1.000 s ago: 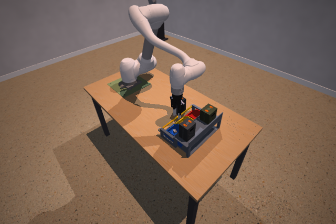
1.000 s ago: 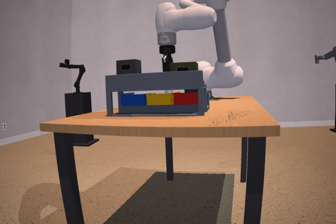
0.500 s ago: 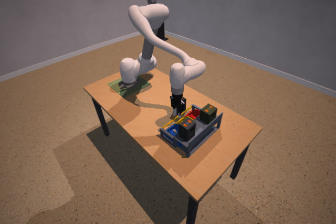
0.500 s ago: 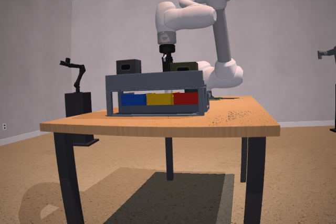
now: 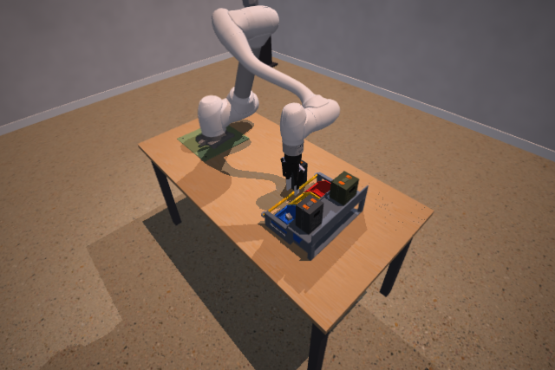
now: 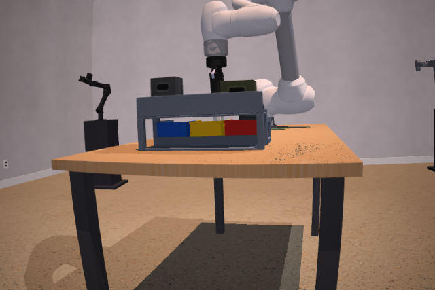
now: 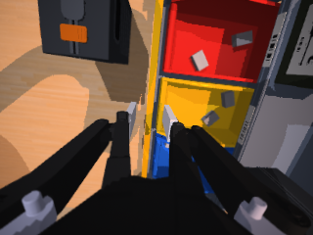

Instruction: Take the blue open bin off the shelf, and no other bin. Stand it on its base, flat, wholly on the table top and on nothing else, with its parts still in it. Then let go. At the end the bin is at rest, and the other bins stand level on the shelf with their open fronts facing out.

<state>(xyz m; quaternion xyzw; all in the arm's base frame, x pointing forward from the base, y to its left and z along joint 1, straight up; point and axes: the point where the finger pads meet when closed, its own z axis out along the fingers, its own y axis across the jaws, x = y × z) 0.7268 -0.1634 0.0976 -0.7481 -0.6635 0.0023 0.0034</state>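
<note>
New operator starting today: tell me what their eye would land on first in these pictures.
The white arm arching over the table, its gripper partly open and holding nothing, straddling the yellow bin's front wall. Then the blue, yellow and red bins side by side inside the grey shelf.

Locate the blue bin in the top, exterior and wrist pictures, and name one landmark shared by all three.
Top: blue bin at the shelf's near-left end.
Exterior: leftmost of three, under the shelf top.
Wrist: bottom centre, partly behind the end effector.
Landmark: the yellow bin beside it.
</note>
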